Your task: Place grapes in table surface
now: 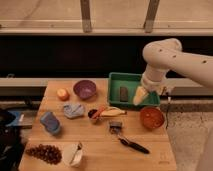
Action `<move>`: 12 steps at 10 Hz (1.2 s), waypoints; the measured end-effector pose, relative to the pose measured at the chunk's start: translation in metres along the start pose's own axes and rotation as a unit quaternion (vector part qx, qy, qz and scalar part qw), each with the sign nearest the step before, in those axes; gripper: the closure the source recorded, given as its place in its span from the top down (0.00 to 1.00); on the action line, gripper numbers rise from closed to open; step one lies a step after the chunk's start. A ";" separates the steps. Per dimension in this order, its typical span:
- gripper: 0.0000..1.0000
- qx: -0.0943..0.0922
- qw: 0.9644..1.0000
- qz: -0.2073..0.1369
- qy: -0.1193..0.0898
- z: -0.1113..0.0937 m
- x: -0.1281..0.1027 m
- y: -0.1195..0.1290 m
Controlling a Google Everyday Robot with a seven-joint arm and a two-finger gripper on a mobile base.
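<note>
gripper [140, 96] over right end of green tray [131, 76], outline blurred | arm [172, 55] cut off at right edge | dark item [123, 93] in tray unidentifiable | grapes [44, 152] near-left, berries uncountable

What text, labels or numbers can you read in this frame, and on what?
None readable.
Faint small mark near the front right corner of the table surface: possibly a label, too blurred to read.
No lettering shows on the gripper, which hangs over the right part of the green tray, or on the grapes at the table's front left.
</note>
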 end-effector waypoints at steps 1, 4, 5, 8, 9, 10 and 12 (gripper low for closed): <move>0.80 -0.002 1.000 -0.019 0.001 0.002 -0.008 0.020; 0.80 -0.013 0.994 -0.108 0.007 0.014 -0.027 0.122; 0.80 -0.019 0.991 -0.130 0.008 0.018 -0.028 0.153; 0.80 -0.051 0.980 -0.190 0.003 0.022 -0.029 0.238; 0.80 -0.050 0.980 -0.193 0.003 0.022 -0.029 0.240; 0.80 -0.050 0.980 -0.191 0.003 0.022 -0.028 0.238; 0.80 -0.050 0.980 -0.193 0.004 0.022 -0.028 0.240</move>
